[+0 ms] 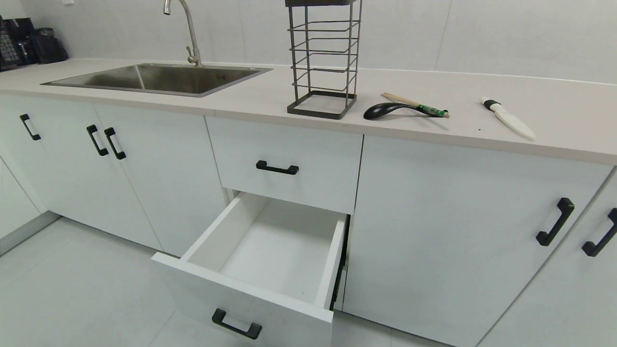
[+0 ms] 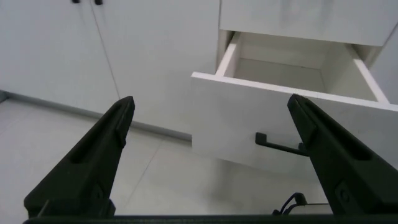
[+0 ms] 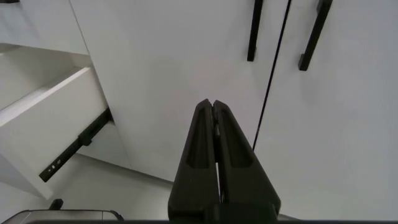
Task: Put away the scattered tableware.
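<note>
On the counter lie a black spoon (image 1: 388, 110), wooden chopsticks (image 1: 415, 104) with green-wrapped ends crossing its handle, and a white knife (image 1: 508, 118) with a black band farther right. A black wire rack (image 1: 324, 58) stands left of them. Below the counter the lower drawer (image 1: 262, 250) is pulled out with nothing in it. My left gripper (image 2: 211, 109) is open, low and facing the open drawer's front (image 2: 280, 134) and its black handle (image 2: 280, 145). My right gripper (image 3: 213, 109) is shut on nothing, in front of a white cabinet door (image 3: 180, 74).
A steel sink (image 1: 159, 78) with a tap (image 1: 185, 29) is set into the counter at the left. A shut drawer (image 1: 284, 164) sits above the open one. Cabinet doors with black handles (image 1: 555, 221) flank both sides. Dark appliances (image 1: 29, 43) stand at the counter's far left.
</note>
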Tool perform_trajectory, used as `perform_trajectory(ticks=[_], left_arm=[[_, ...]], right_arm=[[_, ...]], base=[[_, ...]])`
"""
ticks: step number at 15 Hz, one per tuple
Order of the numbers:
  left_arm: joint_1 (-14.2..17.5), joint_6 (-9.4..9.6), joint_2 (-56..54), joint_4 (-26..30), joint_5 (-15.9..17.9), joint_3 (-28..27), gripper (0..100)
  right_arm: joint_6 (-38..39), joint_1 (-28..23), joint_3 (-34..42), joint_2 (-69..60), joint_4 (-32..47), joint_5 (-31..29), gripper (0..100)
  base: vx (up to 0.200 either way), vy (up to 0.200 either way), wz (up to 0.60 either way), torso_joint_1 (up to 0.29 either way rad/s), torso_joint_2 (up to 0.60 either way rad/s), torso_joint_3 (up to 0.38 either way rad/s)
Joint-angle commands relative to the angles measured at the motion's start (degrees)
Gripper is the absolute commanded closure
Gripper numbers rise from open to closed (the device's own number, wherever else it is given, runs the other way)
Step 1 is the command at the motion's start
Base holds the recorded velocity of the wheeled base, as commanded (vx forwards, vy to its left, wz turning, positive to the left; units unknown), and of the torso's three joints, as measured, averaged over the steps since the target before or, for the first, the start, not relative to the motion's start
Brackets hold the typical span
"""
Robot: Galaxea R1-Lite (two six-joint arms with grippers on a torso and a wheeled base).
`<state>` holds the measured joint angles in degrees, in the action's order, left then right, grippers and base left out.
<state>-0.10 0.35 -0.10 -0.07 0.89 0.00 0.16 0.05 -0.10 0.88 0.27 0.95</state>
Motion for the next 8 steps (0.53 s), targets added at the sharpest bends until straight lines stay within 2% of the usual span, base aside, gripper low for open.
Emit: perform_trajectory(ticks=[1,4,6,8], left_arm=[[0.01,0.0,0.1,-0.01,-0.01,0.0,0],[0.01,0.0,0.1,-0.01,-0.01,0.0,0],[0.01,0.0,0.1,-0.01,-0.01,0.0,0],[0.01,0.0,0.1,-0.01,0.08,0.0,0]], right_arm=[[0.02,0.04,0.01,0.0,0.0,0.02,100],[-0.07,0.04,0.01,0.09,0.0,-0.07,100],[0.02,0.04,0.01,0.09,0.0,-0.07,100],[0.02,0.04,0.01,0.0,0.0,-0.07,100]], base=[[0.0,0.0,0.0,0.0,0.0,0.0],[0.0,0.0,0.0,0.02,-0.03,-0.011],[0.0,0.0,0.0,0.139,-0.19,-0.09],[0.0,0.0,0.0,0.205,-0.08,-0.251]])
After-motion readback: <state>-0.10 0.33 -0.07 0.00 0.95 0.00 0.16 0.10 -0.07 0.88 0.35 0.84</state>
